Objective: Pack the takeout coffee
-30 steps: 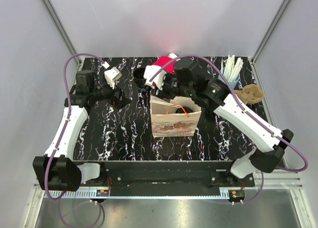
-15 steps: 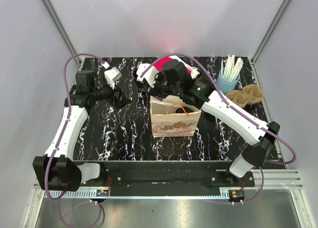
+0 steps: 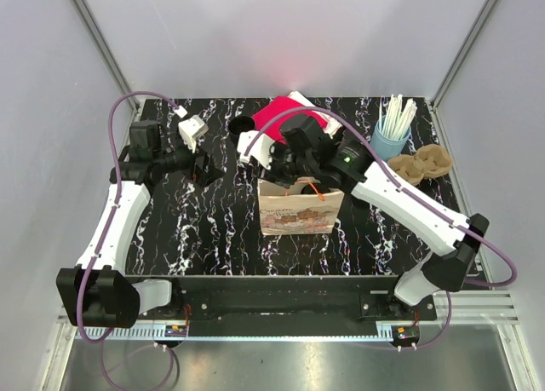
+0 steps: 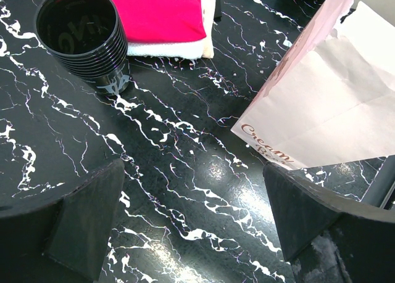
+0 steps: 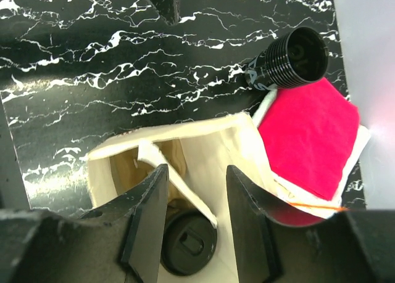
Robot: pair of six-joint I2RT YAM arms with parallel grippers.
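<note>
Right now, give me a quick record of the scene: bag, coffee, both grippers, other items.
bag: paper bag upright, top open
coffee: black-lidded cup inside the bag
right gripper: above bag mouth, jaws apart, empty
left gripper: open, empty, left of bag
back: black cup stack beside pink napkins
right side: straws in blue holder, cardboard carrier

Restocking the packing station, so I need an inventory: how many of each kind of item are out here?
Paper bag: 1
Lidded cup inside the bag: 1
Open black cups: several, stacked
Napkin pile: 1
Blue straw holder: 1
Cardboard cup carrier: 1
Total: more than 6
</note>
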